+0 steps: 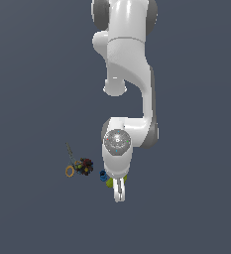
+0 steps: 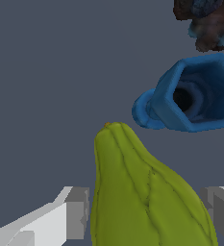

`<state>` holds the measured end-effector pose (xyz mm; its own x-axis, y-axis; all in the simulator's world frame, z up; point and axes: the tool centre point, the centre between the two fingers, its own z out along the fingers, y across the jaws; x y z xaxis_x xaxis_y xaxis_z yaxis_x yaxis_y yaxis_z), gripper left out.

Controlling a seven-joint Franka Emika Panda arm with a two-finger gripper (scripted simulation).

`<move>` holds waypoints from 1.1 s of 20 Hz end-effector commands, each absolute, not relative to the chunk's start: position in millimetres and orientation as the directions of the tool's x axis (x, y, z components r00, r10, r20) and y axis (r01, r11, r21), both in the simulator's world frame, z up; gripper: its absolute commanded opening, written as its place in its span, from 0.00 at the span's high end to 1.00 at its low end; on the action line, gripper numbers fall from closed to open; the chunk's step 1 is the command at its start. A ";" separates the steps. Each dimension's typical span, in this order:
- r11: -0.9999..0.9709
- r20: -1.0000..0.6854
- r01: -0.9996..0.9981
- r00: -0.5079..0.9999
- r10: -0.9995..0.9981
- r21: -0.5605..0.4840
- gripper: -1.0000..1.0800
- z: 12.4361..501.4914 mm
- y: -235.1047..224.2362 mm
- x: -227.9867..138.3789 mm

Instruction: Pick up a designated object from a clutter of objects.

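Observation:
The designated object, a yellow-green pear shape, fills the gap between my fingers in the wrist view, its narrow tip pointing away from the hand. My gripper is shut on it, with the left pad and right pad against its sides. In the exterior view the gripper hangs low over the floor and only slivers of the pear show beside the hand. The rest of the clutter lies toward the exterior view's left.
A blue cylinder lies right beside the pear's tip. Further to the exterior view's left are a dark multicoloured lump, an orange ring and a thin grey-green stick. The arm's links rise above.

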<state>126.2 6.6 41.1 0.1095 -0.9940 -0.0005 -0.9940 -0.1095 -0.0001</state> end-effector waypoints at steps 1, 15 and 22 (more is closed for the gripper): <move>-0.109 0.000 -0.994 0.109 -0.994 0.000 1.00 40.6 6.5 126.0; -0.109 -0.002 -0.994 0.109 -0.994 0.000 1.00 73.4 19.7 113.9; -0.109 -0.003 -0.994 0.109 -0.994 0.000 1.00 124.4 40.3 94.8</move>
